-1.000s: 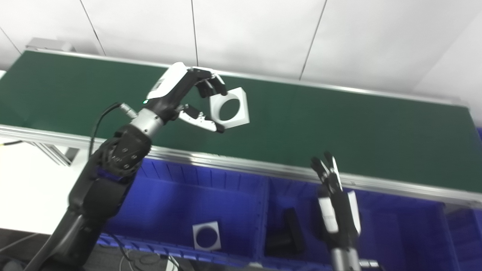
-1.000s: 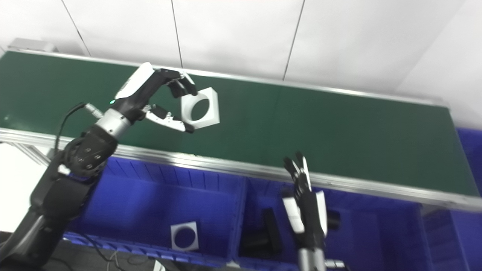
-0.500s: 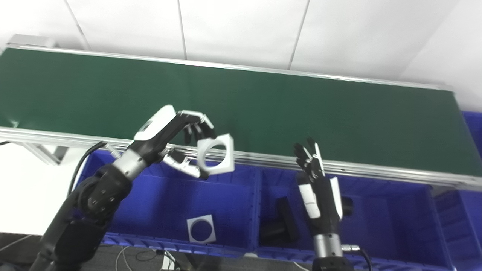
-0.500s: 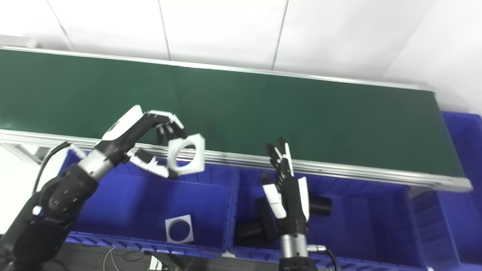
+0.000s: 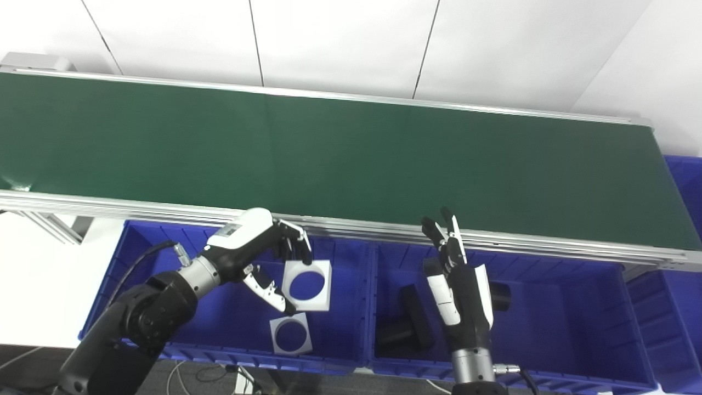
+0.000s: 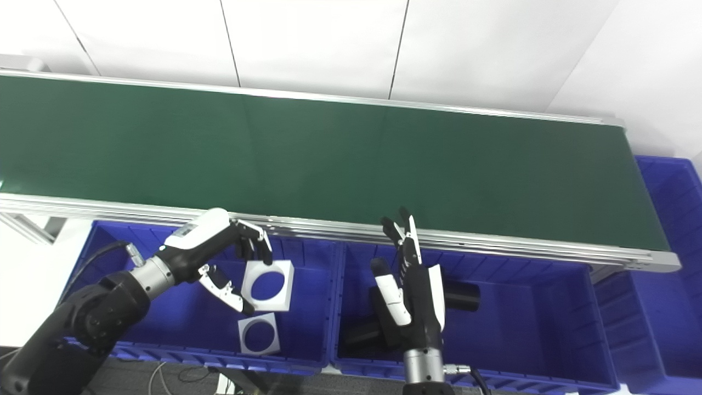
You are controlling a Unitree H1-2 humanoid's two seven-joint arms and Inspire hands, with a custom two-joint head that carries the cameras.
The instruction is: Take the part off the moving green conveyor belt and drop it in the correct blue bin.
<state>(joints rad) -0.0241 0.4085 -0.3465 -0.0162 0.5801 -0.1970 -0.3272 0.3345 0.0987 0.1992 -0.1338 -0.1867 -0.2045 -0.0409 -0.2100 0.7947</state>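
The green conveyor belt [image 5: 351, 153] runs across the scene beyond both hands, its surface bare. Below its near metal rail [image 5: 351, 227] stand the blue bins. The left blue bin [image 5: 137, 285] lies under the left hand, and the middle blue bin [image 5: 576, 323] lies under and to the right of the right hand; a further blue bin [image 5: 685, 181] sits far to the right. The left hand [image 5: 258, 258] is over the left bin with its fingers [image 5: 299, 244] and thumb spread apart, and the white square part [image 5: 308, 277] with a round hole sits just beside the fingertips; whether any finger touches it cannot be told. A second white square part [image 5: 290, 333] of the same kind lies flat on the bin floor, just below the first and nearer the bin's front wall. The right hand [image 5: 460, 291] stands upright over the middle bin, fingers straight and apart, holding nothing. Black parts [image 5: 408, 323] lie in that bin, to the left of and behind the right hand.
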